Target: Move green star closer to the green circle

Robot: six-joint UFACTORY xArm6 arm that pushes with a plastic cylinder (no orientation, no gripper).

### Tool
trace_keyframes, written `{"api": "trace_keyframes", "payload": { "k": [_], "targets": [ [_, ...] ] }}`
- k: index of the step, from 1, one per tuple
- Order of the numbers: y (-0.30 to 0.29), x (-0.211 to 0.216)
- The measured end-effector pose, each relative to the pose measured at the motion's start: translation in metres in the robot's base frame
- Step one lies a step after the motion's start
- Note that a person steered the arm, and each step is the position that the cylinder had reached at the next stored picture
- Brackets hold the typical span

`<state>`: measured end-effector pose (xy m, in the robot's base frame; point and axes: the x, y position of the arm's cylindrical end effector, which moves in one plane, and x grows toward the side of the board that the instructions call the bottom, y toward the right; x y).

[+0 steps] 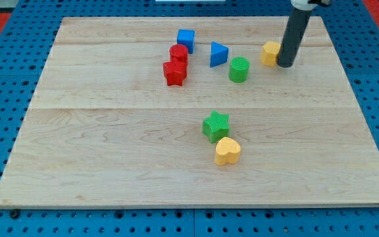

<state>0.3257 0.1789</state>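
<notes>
The green star point(216, 126) lies on the wooden board a little below its middle. A yellow heart point(227, 151) touches the star's lower right side. The green circle point(239, 69) stands nearer the view's top, well above the star and slightly to the right. My tip point(285, 64) is at the view's upper right, to the right of the green circle. It stands right beside a yellow block point(269, 52) and seems to touch that block's right side. The tip is far from the green star.
A blue triangle point(218, 54) sits just left of the green circle. A blue cube point(185, 39), a red cylinder point(178, 54) and a red star point(174, 72) cluster at the upper middle left. The wooden board point(110, 151) rests on a blue pegboard.
</notes>
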Motion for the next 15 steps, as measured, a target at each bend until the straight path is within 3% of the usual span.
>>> {"api": "trace_keyframes", "payload": {
  "k": [1, 2, 3, 4, 5, 6, 7, 8, 9, 10, 11, 12, 13, 14, 15],
  "targets": [
    [-0.001, -0.012],
    [0.032, 0.064],
    [0.016, 0.168],
    [-0.048, 0.215],
    [-0.135, 0.197],
    [-0.181, 0.188],
    [-0.186, 0.167],
    [-0.135, 0.164],
    [-0.126, 0.150],
    [-0.112, 0.175],
    [-0.065, 0.162],
    [-0.053, 0.125],
    [-0.053, 0.122],
    [-0.061, 0.149],
    [-0.103, 0.132]
  ]
}}
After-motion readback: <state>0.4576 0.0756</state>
